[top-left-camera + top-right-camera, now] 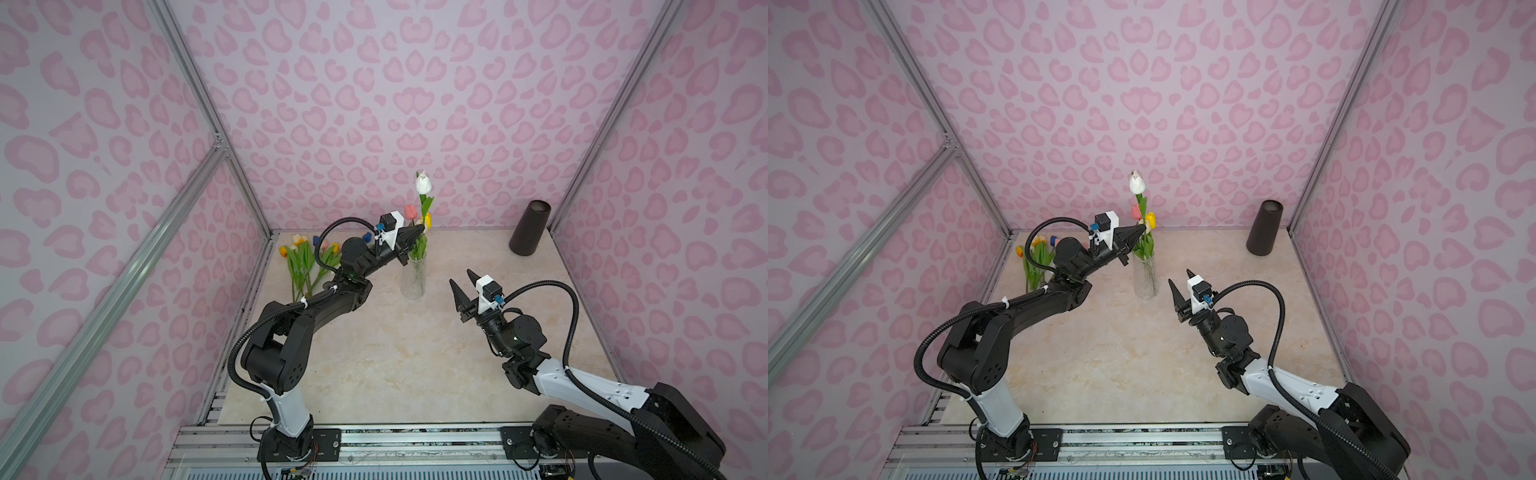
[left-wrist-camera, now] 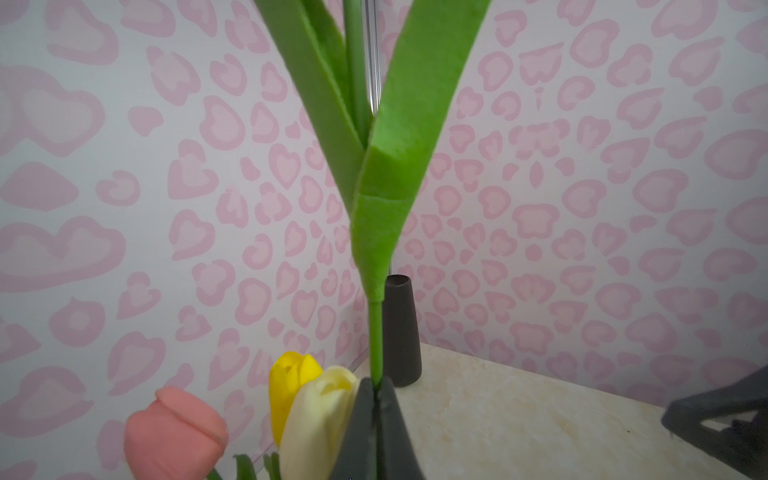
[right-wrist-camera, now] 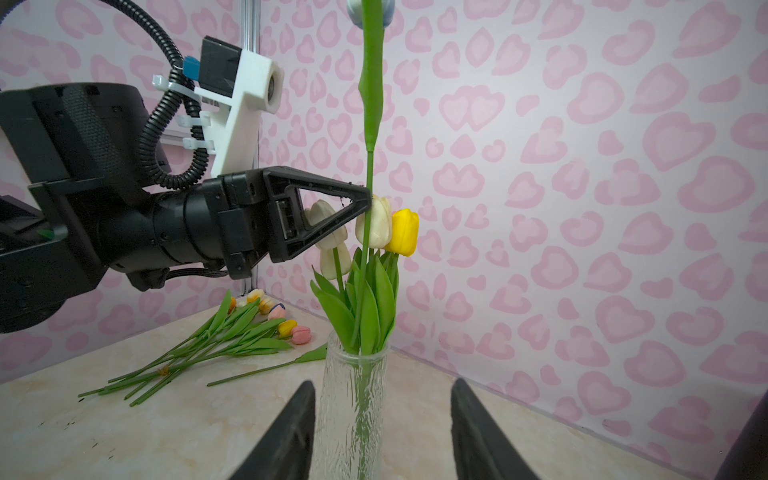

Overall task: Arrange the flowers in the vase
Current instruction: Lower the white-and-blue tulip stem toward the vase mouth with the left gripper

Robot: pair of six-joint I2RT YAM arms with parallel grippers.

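Tulip point(image 3: 371, 108) stands in vase point(image 3: 353, 399), stem pinched by left hand point(image 3: 368, 199).

Pink heart-print walls point(image 1: 374, 104) on three sides; aluminium posts point(image 1: 193, 79) in corners; beige marble-look tabletop point(image 1: 395, 365) centre; slotted metal rail point(image 1: 415, 434) along bottom edge

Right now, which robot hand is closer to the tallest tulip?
Left. The left gripper is shut on the stem of the tallest tulip, above the glass vase. The right gripper is open, apart, beside the vase.
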